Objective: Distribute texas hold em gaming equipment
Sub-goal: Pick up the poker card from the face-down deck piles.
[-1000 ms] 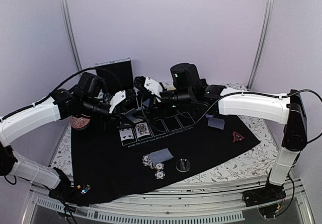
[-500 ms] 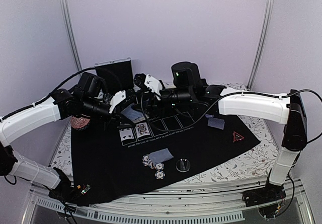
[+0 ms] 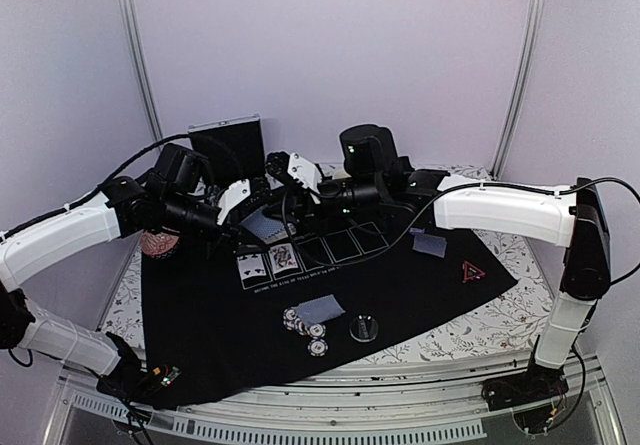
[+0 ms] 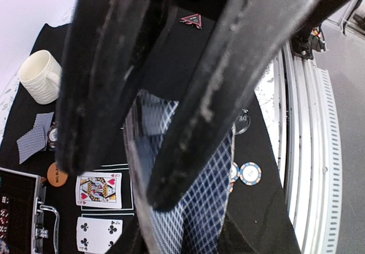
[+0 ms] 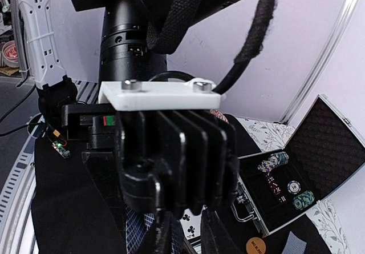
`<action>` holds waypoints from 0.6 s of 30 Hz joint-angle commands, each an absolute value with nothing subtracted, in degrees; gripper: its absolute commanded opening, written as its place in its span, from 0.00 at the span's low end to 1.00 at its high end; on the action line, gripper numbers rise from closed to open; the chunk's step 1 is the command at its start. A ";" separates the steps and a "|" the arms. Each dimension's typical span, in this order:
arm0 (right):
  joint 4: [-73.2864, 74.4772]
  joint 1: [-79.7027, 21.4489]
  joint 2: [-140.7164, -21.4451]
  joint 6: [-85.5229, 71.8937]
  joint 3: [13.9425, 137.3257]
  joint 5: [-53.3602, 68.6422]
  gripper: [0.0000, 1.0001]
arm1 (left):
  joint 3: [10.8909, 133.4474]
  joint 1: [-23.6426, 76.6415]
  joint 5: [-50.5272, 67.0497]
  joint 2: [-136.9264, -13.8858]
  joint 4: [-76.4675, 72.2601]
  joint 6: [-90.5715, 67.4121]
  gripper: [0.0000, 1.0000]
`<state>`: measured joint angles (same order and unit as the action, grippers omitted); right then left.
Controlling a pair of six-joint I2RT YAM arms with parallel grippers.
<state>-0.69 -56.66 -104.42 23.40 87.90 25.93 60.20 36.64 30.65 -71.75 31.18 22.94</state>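
Observation:
My left gripper [image 4: 122,180] is shut on a deck of blue-checked playing cards [image 4: 199,208], held tilted above the black mat [image 3: 420,285]. From the right, my right gripper [image 3: 283,202] meets the deck [image 3: 262,225]. Its fingers [image 5: 165,240] stand almost together at a blue-backed card [image 5: 134,234]. A king of hearts [image 4: 98,189] and a clubs card [image 4: 98,234] lie face up in the mat's printed boxes. Striped poker chips [image 3: 300,320] and a face-down card [image 3: 322,309] lie near the front. A red-edged triangle [image 3: 473,272] lies at the right.
An open chip case [image 5: 296,174] stands at the back. A cream mug [image 4: 41,77], two face-down cards [image 4: 33,140] and an orange disc [image 4: 56,174] sit at the mat's far side. A dark disc [image 3: 364,327] lies beside the chips, more cards [image 3: 430,244] at the right.
My right gripper has moved slightly left onto the deck's upper edge and closed from wide open. The deck's blue back now shows more in the top view. My left arm has held still.

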 commanded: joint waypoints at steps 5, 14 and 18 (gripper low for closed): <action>1.06 -56.60 -101.59 23.29 86.68 24.07 0.03 | 61.27 37.25 30.07 -71.33 30.07 23.47 0.27; 4.64 -55.07 -98.82 20.31 85.31 21.37 0.02 | 61.26 37.33 29.75 -71.19 29.88 23.47 0.27; 5.22 -54.52 -98.14 19.05 84.59 20.80 0.02 | 61.35 37.30 29.71 -71.26 29.86 23.44 0.27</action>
<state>3.11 -55.48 -100.27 21.15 85.65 22.72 60.20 36.64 29.50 -71.75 30.79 22.94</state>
